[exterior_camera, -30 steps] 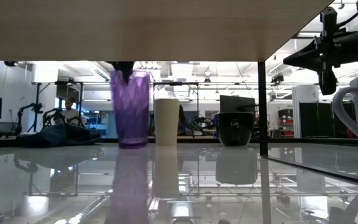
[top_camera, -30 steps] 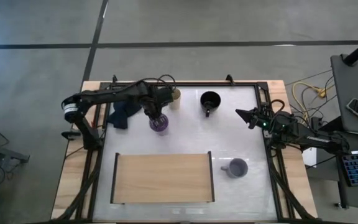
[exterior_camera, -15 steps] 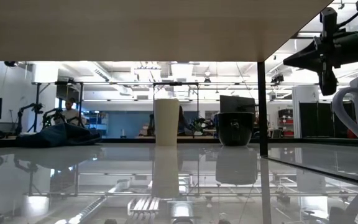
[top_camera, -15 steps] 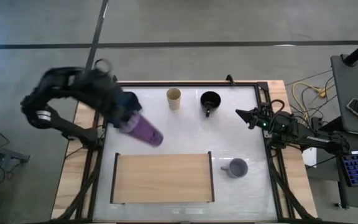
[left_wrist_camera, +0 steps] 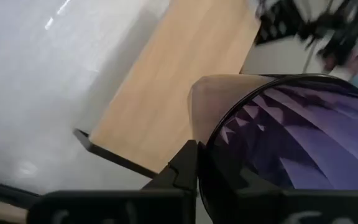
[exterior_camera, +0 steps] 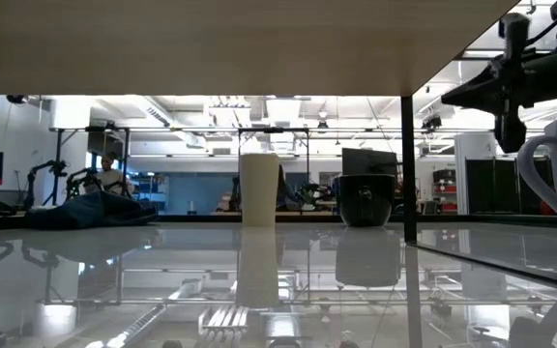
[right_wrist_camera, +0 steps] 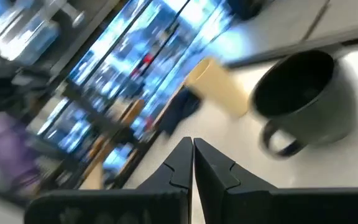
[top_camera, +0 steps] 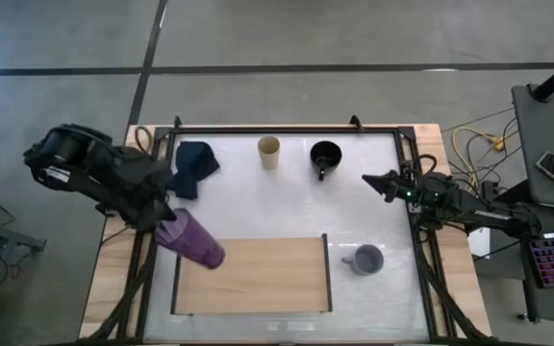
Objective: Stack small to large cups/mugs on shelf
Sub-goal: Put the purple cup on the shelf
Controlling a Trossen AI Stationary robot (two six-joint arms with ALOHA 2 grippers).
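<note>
Left hand (top_camera: 166, 229): clamped on the tumbler (top_camera: 192, 240), which it held tilted in the air above the near-left part of the tabletop (top_camera: 287, 207), with the tumbler's far end over the shelf's left corner.
Tumbler, wrist view: the tumbler's open end took up the lower right of the frame, its rim at the fingertips, with the shelf (left_wrist_camera: 179, 93) beyond it.
Right hand (top_camera: 368, 181): fingers pressed together and holding nothing, waiting at the right edge of the tabletop, near the black mug.
Shelf (top_camera: 258, 279): a light-wood board lying at the near middle of the tabletop; nothing stood on it.
Beige cup (top_camera: 269, 151): upright at the far middle, well apart from the shelf.
Black mug (top_camera: 326, 157): just right of the beige cup, at the far side.
Grey mug (top_camera: 366, 259): on the tabletop just beside the shelf's right end.
Cloth (top_camera: 192, 166): bunched at the far left.
Progress: judged early. No vessel had been placed; the tumbler was in transit towards the shelf.
Remaining: setting the tumbler down, then bringing over the beige cup, grey mug and black mug in order of size.
</note>
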